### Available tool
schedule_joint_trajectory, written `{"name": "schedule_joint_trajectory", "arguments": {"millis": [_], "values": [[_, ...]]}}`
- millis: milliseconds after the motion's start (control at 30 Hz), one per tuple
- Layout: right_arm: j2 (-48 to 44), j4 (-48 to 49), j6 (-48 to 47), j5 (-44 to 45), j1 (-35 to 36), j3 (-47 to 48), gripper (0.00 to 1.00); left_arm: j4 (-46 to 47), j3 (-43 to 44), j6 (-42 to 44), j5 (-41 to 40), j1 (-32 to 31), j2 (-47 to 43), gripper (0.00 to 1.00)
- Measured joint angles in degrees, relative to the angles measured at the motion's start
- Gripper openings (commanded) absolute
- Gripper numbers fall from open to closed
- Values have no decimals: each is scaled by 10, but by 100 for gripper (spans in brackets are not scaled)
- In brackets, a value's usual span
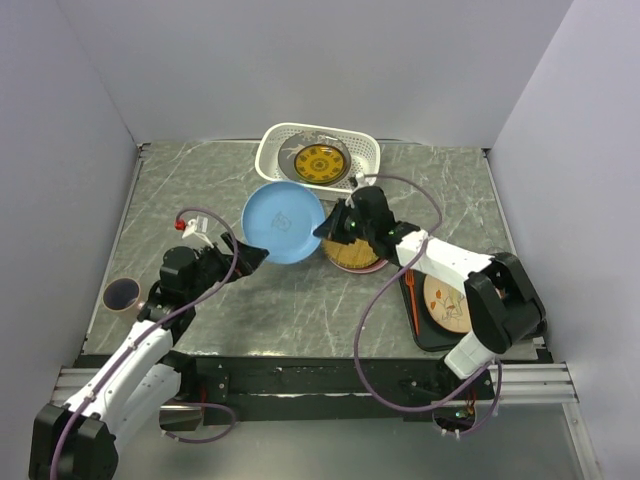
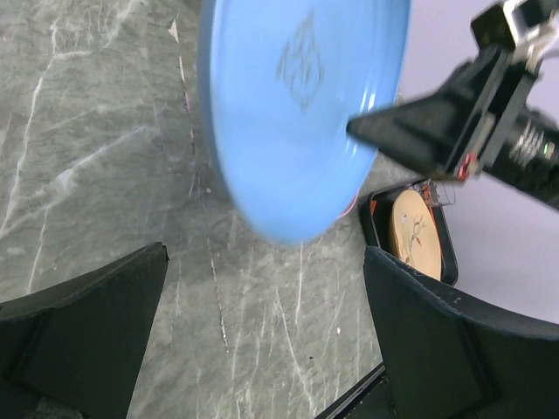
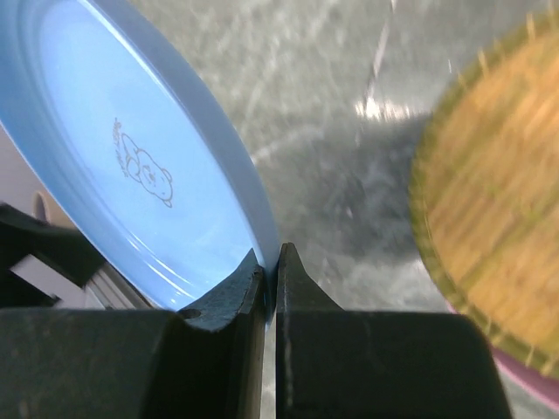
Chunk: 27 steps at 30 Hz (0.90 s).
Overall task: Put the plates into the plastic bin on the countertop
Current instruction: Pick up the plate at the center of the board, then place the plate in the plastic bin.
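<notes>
The right gripper (image 1: 324,229) is clamped on the blue plate (image 1: 283,222) at its 3 o'clock rim, holding it tilted off the tabletop (image 1: 200,200). The left gripper (image 1: 252,254), jaws apart, sits clear at the plate's 7 o'clock. The bin (image 1: 268,152) lies at the plate's 1 o'clock, nearer the right gripper.

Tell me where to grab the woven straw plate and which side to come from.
Pinch the rim, one finger above and one below. The woven straw plate lies flat, apparently on a pink plate, so its edge likely stands off the countertop. Come from its near side: the black tray sits to its right, and the right gripper holds the blue plate at its left.
</notes>
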Motion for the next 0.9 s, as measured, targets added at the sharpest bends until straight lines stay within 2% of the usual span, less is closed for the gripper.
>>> {"name": "schedule_joint_trajectory", "arguments": {"millis": [300, 500, 800, 900], "values": [[66, -24, -6, -9, -58, 118, 0, 11, -16, 7, 6, 0, -29, 99], [103, -50, -13, -16, -101, 173, 0, 25, -26, 9, 10, 0, -15, 99], [204, -100, -19, -29, -142, 336, 0, 36, -32, 9, 10, 0, 4, 99], [220, -110, -18, -30, -149, 365, 0, 37, -32, 10, 10, 0, 6, 99]]}}
